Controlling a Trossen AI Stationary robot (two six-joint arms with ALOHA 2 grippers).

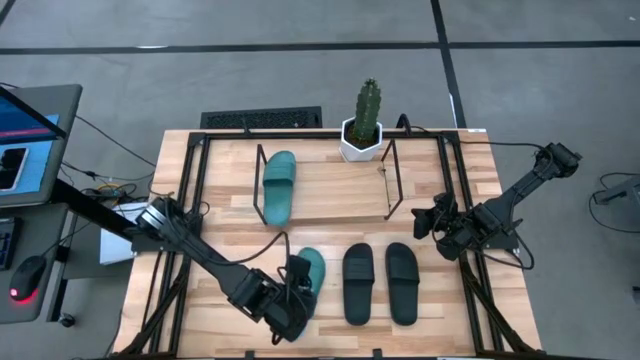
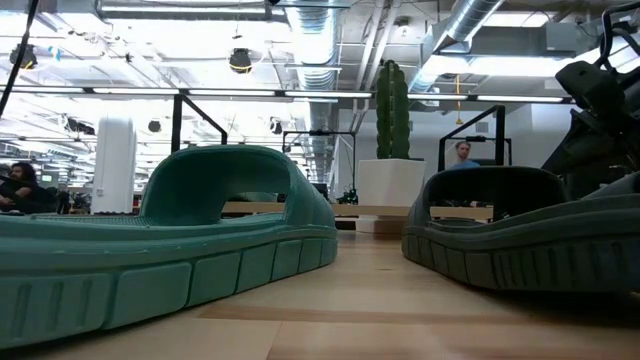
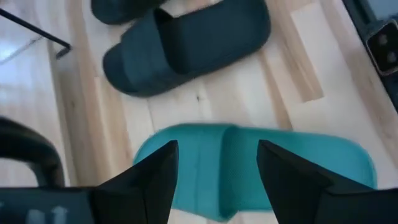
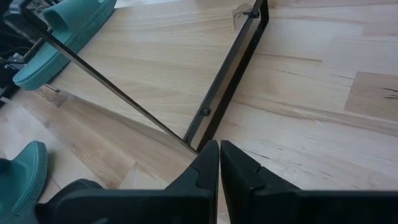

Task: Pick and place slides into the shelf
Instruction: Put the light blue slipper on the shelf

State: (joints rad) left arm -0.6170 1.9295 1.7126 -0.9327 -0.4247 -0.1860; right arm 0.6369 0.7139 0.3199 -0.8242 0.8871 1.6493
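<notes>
One teal slide (image 1: 277,187) lies on the shelf (image 1: 330,190). Three wait in front of the shelf on the worktop (image 1: 230,250): a teal slide (image 1: 310,272) and two black slides (image 1: 380,282). Left tool (image 1: 297,300) hangs half open over that teal one, probably not touching. Right tool (image 1: 428,222), beside the shelf, is closed and empty.

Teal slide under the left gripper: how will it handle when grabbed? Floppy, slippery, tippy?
The teal slide looks like thick moulded rubber, so probably springy rather than floppy. Its matte, ribbed sole edge suggests decent grip. It lies flat and wide, unlikely to roll; the half-open left gripper above it may tilt it if gripped off-centre.
</notes>
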